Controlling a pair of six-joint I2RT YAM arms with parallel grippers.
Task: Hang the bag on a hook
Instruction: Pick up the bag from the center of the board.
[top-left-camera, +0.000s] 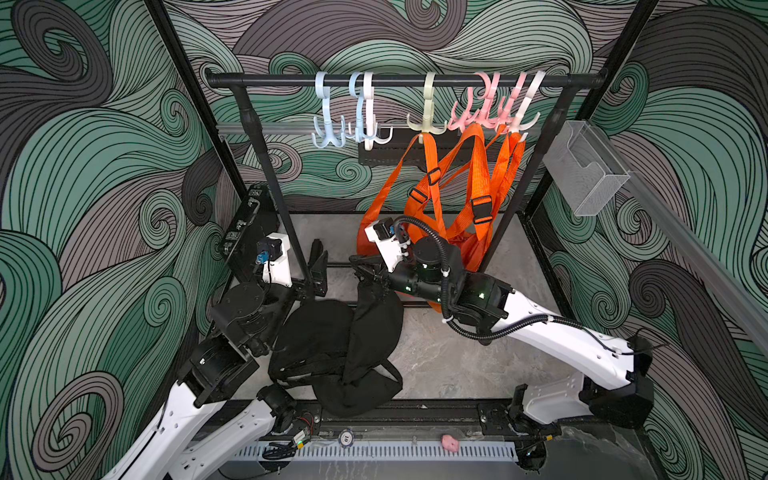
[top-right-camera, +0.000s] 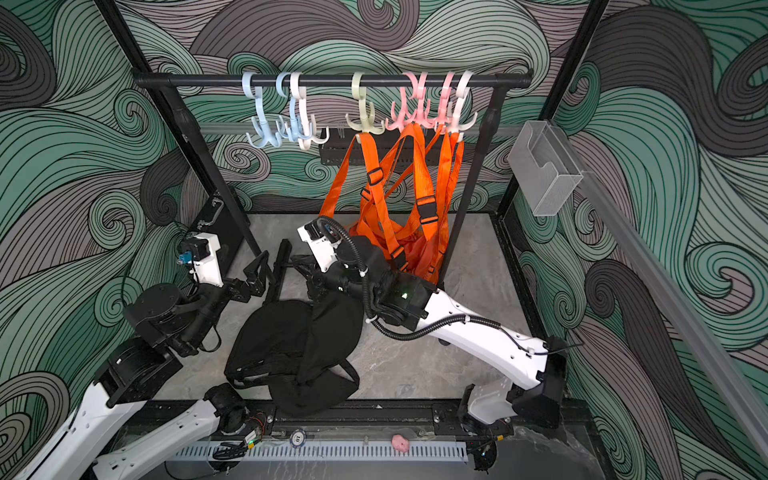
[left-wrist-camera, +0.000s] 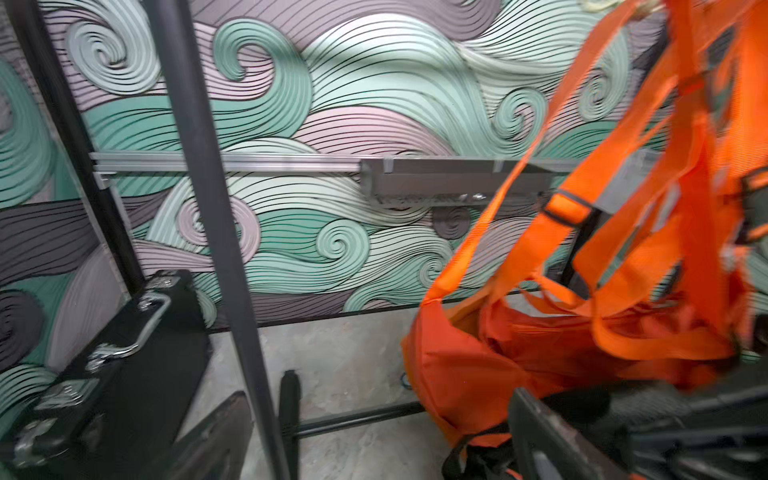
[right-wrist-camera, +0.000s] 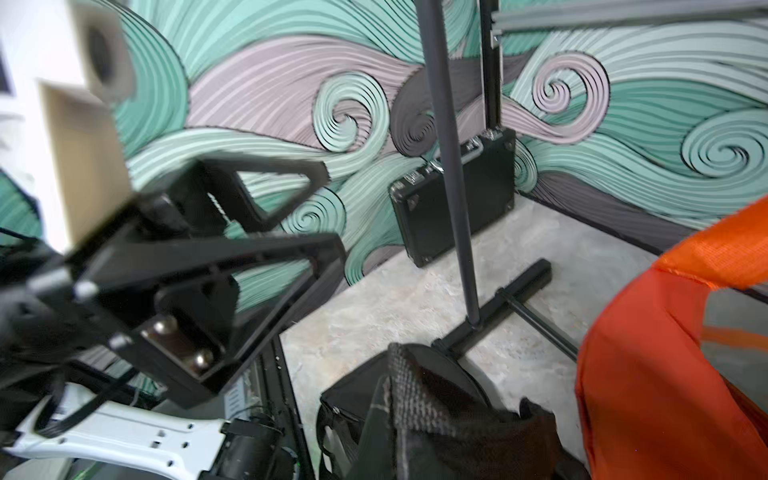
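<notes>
Seemingly mid-pickup, my right tool (top-left-camera: 365, 276) is clamped shut on the black fabric bag (top-left-camera: 316, 340) slumped on the grey marbled desk (top-left-camera: 457, 357), my left tool (top-right-camera: 270, 266) gapes empty, and next comes a lift to a free pale-blue plastic hook (top-left-camera: 327, 124).

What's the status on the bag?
Left hand open, empty. Right hand shut on black bag, mostly on table. Orange bags hang nearby; blue hooks free.
</notes>
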